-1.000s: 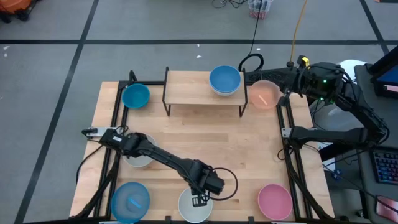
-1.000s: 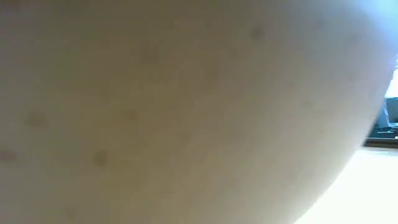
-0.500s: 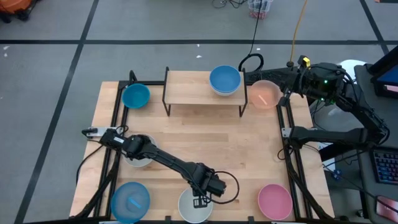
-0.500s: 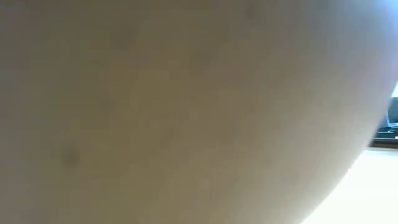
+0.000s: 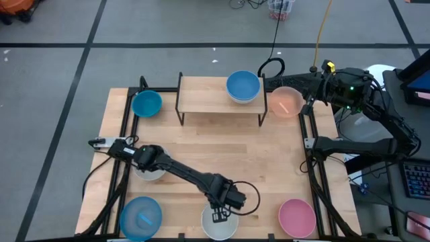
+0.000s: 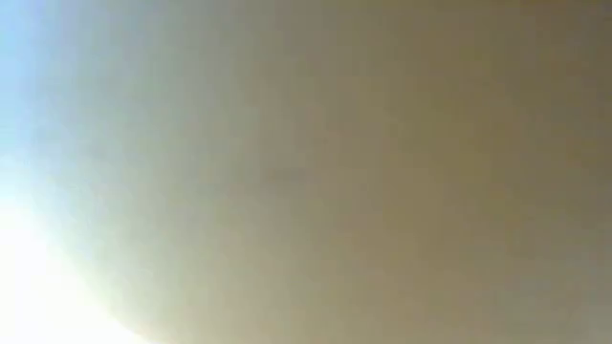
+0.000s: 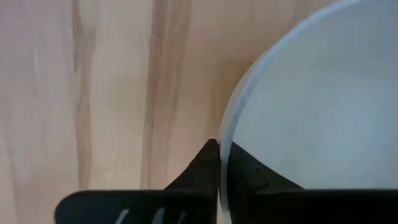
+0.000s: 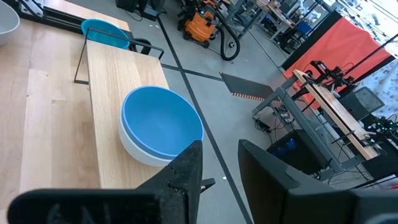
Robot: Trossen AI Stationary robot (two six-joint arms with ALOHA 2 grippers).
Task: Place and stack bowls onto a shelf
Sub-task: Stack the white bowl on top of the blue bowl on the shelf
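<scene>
A white bowl point(image 5: 222, 227) stands at the table's near edge, and its wall point(image 6: 344, 172) fills the low view. My left gripper point(image 5: 218, 216) is shut on its rim. On the shelf point(image 5: 208, 94) at the far side, a blue bowl point(image 5: 242, 86) is nested in a white one point(image 8: 134, 146). My right gripper point(image 8: 217, 146) hangs open and high at the far right, beside a peach bowl point(image 5: 285, 102), touching nothing. My left gripper pinches the white bowl's rim point(image 7: 225, 140) on the bowl's far side, one finger point(image 7: 202, 168) outside the wall and the other point(image 7: 255, 171) inside the bowl. The fingers come from above, pointing down. The bowl sits upright, mouth up.
A teal bowl point(image 5: 146, 103) sits at the far left, a pale bowl point(image 5: 149, 169) lies under my left arm, a light blue bowl point(image 5: 141, 217) stands at the near left and a pink bowl point(image 5: 297, 216) at the near right. Black rails point(image 5: 125, 134) line both sides.
My left gripper has sunk a little and has shut on the white bowl's rim. The bowl has slid a short way along the table toward the right edge, staying upright.
</scene>
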